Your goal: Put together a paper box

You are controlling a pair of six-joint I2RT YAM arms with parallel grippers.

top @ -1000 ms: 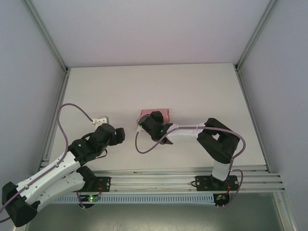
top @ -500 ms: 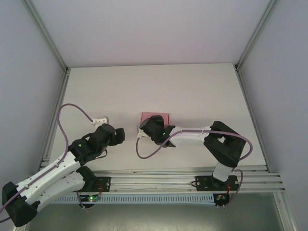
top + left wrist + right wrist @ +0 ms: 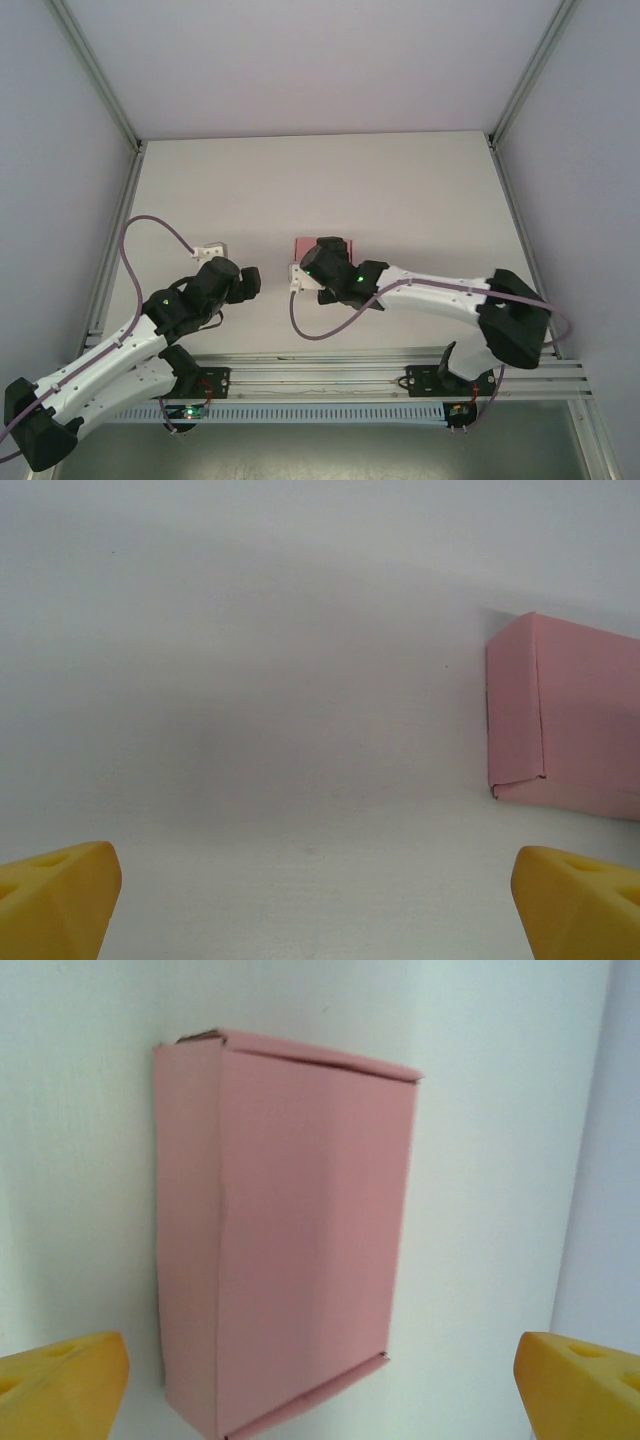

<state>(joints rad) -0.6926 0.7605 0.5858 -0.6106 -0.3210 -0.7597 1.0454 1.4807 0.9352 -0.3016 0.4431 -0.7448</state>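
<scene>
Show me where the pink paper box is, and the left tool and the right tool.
paper box (image 3: 290, 1230), right wrist view, middle of its broad face.
left tool (image 3: 318, 905), left wrist view, midway between its yellow fingertips.
right tool (image 3: 320, 1390), right wrist view, midway between its yellow fingertips.

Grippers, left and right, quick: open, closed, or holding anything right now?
Left gripper: open, holding nothing.
Right gripper: open, over the small pink rectangular paper box, not gripping it.

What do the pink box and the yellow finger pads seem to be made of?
The paper box: thin pink card, matte; sharp folds and thin flap edges show it. The finger pads: yellow, matte, with small dimples; perhaps foam or rubber, unclear.
</scene>
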